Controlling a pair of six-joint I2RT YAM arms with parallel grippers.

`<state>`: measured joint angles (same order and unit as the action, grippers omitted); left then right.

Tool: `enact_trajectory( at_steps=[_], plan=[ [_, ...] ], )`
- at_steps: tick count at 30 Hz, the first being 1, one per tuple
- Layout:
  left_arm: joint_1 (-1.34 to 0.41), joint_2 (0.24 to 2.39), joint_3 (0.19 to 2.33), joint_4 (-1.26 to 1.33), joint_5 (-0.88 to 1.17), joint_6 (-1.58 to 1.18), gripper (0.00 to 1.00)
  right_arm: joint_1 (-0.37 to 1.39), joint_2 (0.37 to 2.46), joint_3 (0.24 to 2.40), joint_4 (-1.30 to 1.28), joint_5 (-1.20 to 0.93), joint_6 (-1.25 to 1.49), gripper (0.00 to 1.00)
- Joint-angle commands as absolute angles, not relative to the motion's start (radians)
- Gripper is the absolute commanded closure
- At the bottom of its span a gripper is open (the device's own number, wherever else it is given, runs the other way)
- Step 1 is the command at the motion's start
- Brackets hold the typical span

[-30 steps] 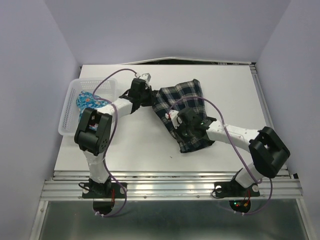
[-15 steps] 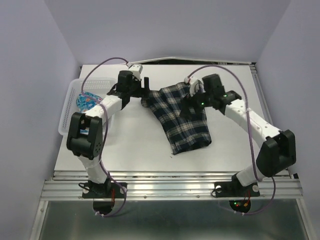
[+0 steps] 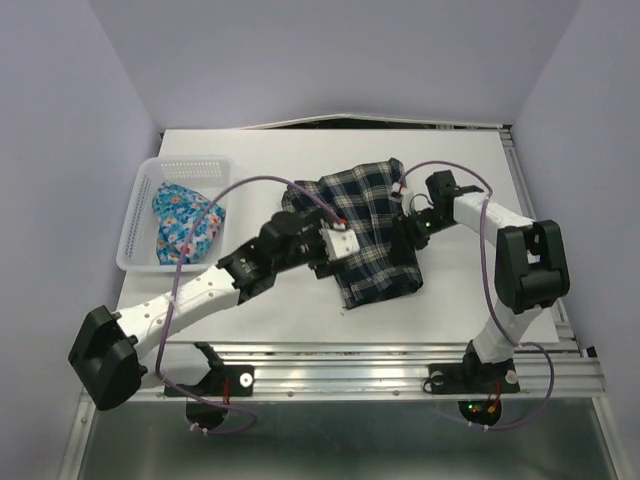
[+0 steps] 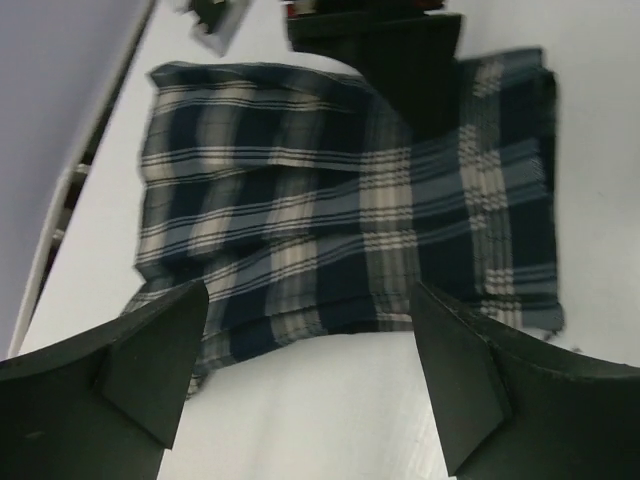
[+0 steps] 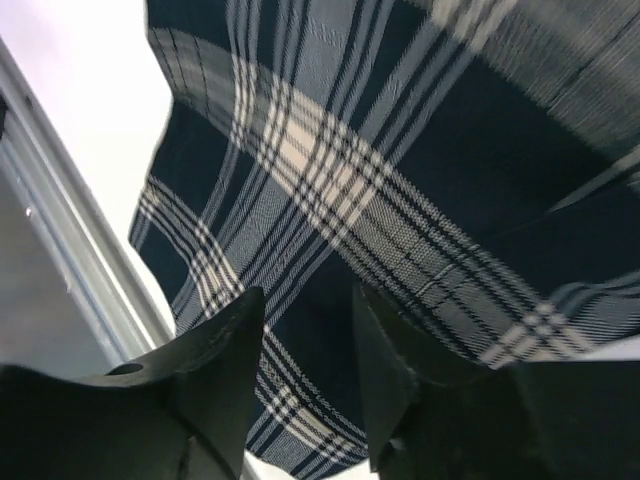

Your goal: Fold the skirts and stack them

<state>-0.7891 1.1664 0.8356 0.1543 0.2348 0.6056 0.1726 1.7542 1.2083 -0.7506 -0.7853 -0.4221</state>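
Robotics lab, test cell. Plain pale walls (image 3: 330, 50) close in a white table (image 3: 470, 160) on three sides, making a bare booth rather than a lived-in room. Two jointed robot arms, the left arm (image 3: 200, 290) and the right arm (image 3: 500, 225), are bolted to ribbed aluminium rails (image 3: 340, 375) along the table's near edge. Purple cables (image 3: 262, 180) loop along each arm, and small red and green lights (image 3: 470, 408) glow by the right arm's base. A plaid skirt (image 3: 370, 220) and a white plastic basket (image 3: 135, 235) lie on the table.

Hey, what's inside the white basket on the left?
The blue floral skirt lies crumpled inside the basket. The cloth covers the floor beneath it, so anything underneath cannot be seen.
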Motion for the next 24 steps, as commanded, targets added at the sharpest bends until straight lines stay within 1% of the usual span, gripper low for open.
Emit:
enact_trajectory(
  at_steps=[1,2,3,5,9,11,12,13,15,17,19,20,23,24],
  plan=[
    [-0.92,1.204,0.85,0.078,0.117,0.741,0.1,0.201,1.773,1.135,-0.742,-0.884,-0.391,0.58],
    [-0.945,1.218,0.859,0.049,0.127,0.703,0.17,0.216,1.785,1.117,-0.733,-0.885,-0.364,0.59],
    [-0.951,1.23,0.865,0.041,0.141,0.687,0.18,0.233,1.792,1.079,-0.727,-0.888,-0.336,0.59],
    [-0.953,1.232,0.854,0.048,0.169,0.676,0.21,0.281,1.818,1.051,-0.701,-0.897,-0.281,0.64],
    [-0.937,1.207,0.83,0.104,0.147,0.692,0.24,0.31,2.012,1.101,-0.709,-1.011,-0.175,0.65],
    [-0.904,1.203,0.845,0.094,0.178,0.672,0.25,0.321,2.054,1.115,-0.625,-1.034,-0.058,0.66],
    [-0.876,1.204,0.863,0.078,0.19,0.67,0.24,0.321,2.078,1.112,-0.586,-1.058,-0.013,0.66],
    [-0.874,1.203,0.87,0.054,0.196,0.686,0.15,0.334,2.088,1.114,-0.545,-1.058,0.033,0.66],
    [-0.871,1.178,0.865,0.035,0.224,0.715,0.03,0.334,2.101,1.121,-0.456,-1.058,0.066,0.65],
    [-0.873,1.149,0.832,0.044,0.253,0.745,0.02,0.334,2.092,1.149,-0.454,-1.066,0.054,0.64],
    [-0.888,1.114,0.789,0.054,0.258,0.791,0.02,0.334,1.995,1.144,-0.454,-1.062,0.049,0.63],
    [-0.905,1.106,0.773,0.055,0.255,0.808,0.02,0.334,1.95,1.137,-0.456,-1.066,0.055,0.59],
    [-0.929,1.074,0.724,0.023,0.326,0.914,0.02,0.334,1.795,1.074,-0.482,-1.057,0.1,0.53],
    [-0.948,1.081,0.71,0.021,0.325,0.936,0.01,0.334,1.774,1.057,-0.488,-1.048,0.113,0.52]
  ],
)
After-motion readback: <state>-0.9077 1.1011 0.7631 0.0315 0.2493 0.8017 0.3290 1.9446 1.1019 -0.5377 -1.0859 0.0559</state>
